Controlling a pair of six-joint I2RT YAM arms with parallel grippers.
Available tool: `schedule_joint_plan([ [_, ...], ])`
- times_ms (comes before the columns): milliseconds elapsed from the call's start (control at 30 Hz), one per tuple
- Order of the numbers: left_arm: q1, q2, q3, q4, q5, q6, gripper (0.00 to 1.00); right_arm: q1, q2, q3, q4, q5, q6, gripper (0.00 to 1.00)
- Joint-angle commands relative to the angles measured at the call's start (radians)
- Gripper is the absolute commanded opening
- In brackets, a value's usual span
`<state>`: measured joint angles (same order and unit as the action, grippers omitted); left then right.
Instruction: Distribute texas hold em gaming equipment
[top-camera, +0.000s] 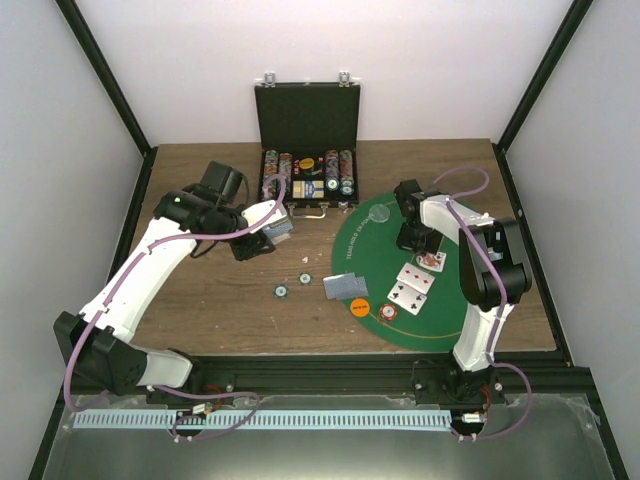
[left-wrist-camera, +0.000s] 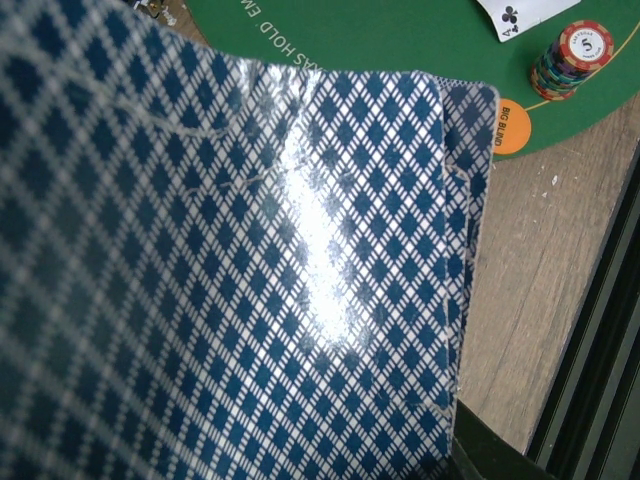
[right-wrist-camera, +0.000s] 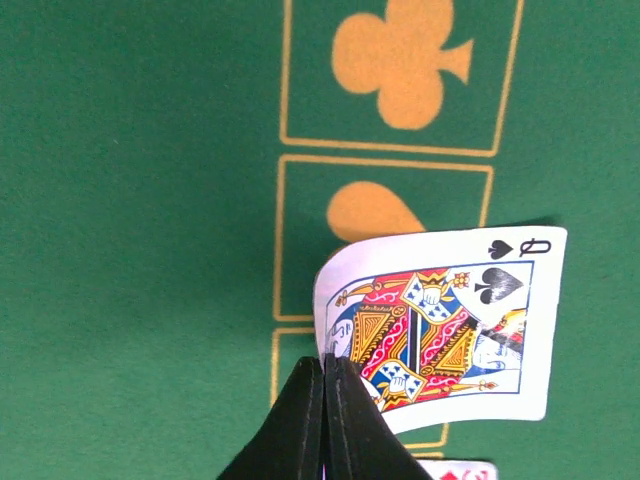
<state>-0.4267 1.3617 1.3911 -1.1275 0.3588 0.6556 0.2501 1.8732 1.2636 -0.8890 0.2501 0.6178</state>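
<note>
My left gripper (top-camera: 274, 230) hovers over the wooden table left of the green mat (top-camera: 365, 245), shut on a pack of blue-diamond-backed playing cards (left-wrist-camera: 250, 280). The pack fills the left wrist view and hides the fingers. My right gripper (right-wrist-camera: 325, 372) is shut on the corner of a queen of spades (right-wrist-camera: 450, 320), held face up above the mat's printed boxes (right-wrist-camera: 385, 235). Two face-up cards (top-camera: 412, 285) lie on the mat near a chip stack (top-camera: 388, 314). An orange big-blind button (left-wrist-camera: 508, 130) sits at the mat's edge. Face-down cards (top-camera: 345, 287) lie beside it.
The black case (top-camera: 307, 120) stands open at the back with rows of chips (top-camera: 305, 175) in it. Two loose chips (top-camera: 282, 291) lie on the wood. A clear disc (top-camera: 378, 212) rests on the mat's far edge. A black frame rail (left-wrist-camera: 590, 380) borders the table.
</note>
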Motion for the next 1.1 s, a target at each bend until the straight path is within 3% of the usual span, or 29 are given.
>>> schedule_joint_plan([
  [0,0.002,-0.018,-0.007,0.018,0.0,-0.001,0.37,-0.004,0.008,0.036,0.048,-0.049,0.088,0.01],
  [467,0.002,-0.021,-0.012,0.02,-0.003,0.003,0.37,-0.003,-0.062,-0.052,0.059,-0.036,0.238,0.01],
  [1067,0.002,-0.018,-0.012,0.021,-0.004,0.001,0.37,-0.003,-0.075,-0.089,0.069,-0.032,0.278,0.01],
])
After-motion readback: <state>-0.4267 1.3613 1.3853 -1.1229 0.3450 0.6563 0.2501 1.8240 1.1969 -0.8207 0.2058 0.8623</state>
